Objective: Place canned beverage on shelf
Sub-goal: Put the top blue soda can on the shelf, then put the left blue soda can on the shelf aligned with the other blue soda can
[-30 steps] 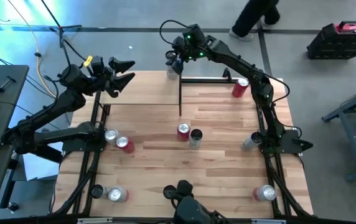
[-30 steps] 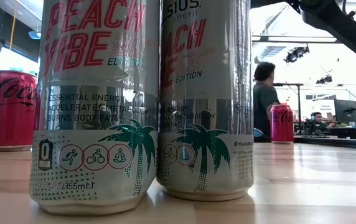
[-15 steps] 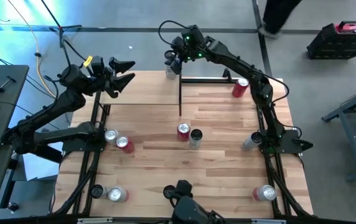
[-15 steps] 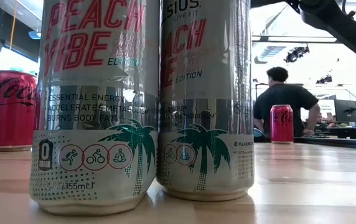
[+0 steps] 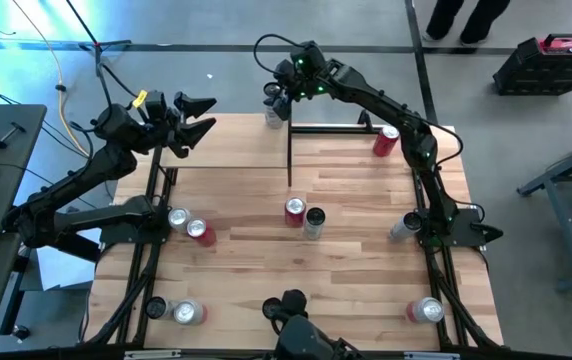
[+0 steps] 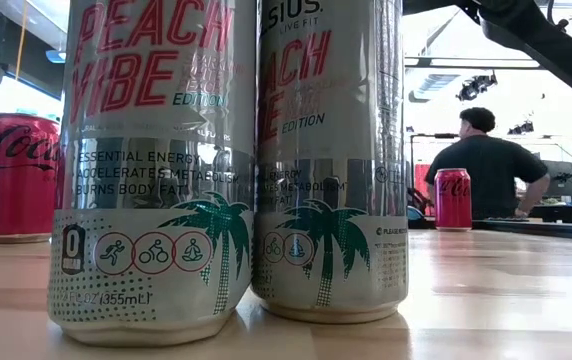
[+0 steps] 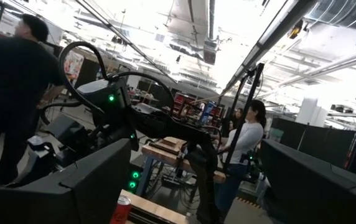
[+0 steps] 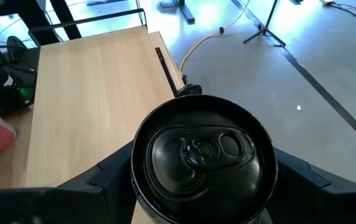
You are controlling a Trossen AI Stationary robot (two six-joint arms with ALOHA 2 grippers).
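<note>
Your right gripper (image 5: pixel 280 100) is clamped on a black-topped can (image 8: pixel 203 155) at the shelf's (image 5: pixel 236 150) far edge (left gripper (image 5: pixel 198 115) spread, idle); releasing here risks it tipping off.

robotics lab: exposed ceiling ducts (image 7: pixel 209 25), floor cables (image 5: pixel 61 95)

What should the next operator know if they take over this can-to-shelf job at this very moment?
Right gripper: jaws closed on a black-topped can, at the right end of the shelf.
Left gripper: jaws open, empty, raised at the shelf's left end.
Done: the can is gripped and is at the shelf.
Left: set it on the board and release. Whether it already rests there cannot be told.
Other cans stand on the table.
</note>
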